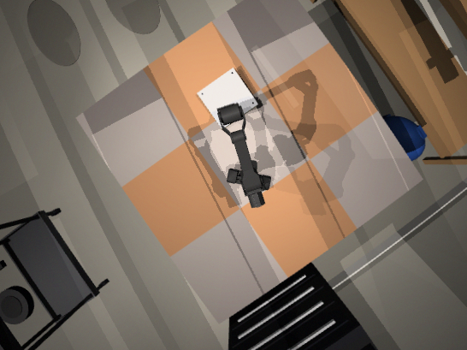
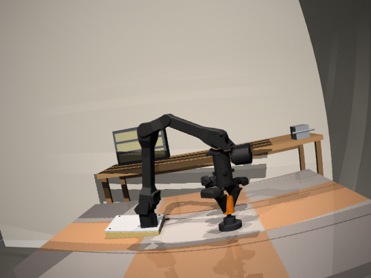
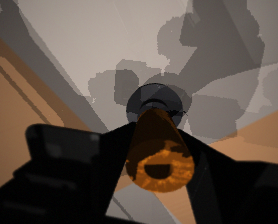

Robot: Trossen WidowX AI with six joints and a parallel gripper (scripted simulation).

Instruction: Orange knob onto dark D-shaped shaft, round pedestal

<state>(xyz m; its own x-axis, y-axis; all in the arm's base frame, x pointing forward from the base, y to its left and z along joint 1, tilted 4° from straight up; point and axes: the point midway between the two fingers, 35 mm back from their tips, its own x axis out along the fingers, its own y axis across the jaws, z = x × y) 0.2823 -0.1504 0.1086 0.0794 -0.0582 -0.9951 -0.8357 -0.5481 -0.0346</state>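
The orange knob stands roughly upright between the fingers, its round top with a dark central hole facing the wrist camera. My gripper is shut on the knob, directly above the pedestal. The dark round pedestal stands on the mat. A short dark piece of the shaft shows between the knob's lower end and the pedestal's raised middle, so the knob is not down on the pedestal. The shaft's flat side is hidden. The top view shows only the arm above; knob and pedestal are hidden there.
The arm's white base plate lies on the orange and grey checkered mat. Arm shadows cross the mat. A wooden bench, a black slatted object and a blue round object stand beyond the mat.
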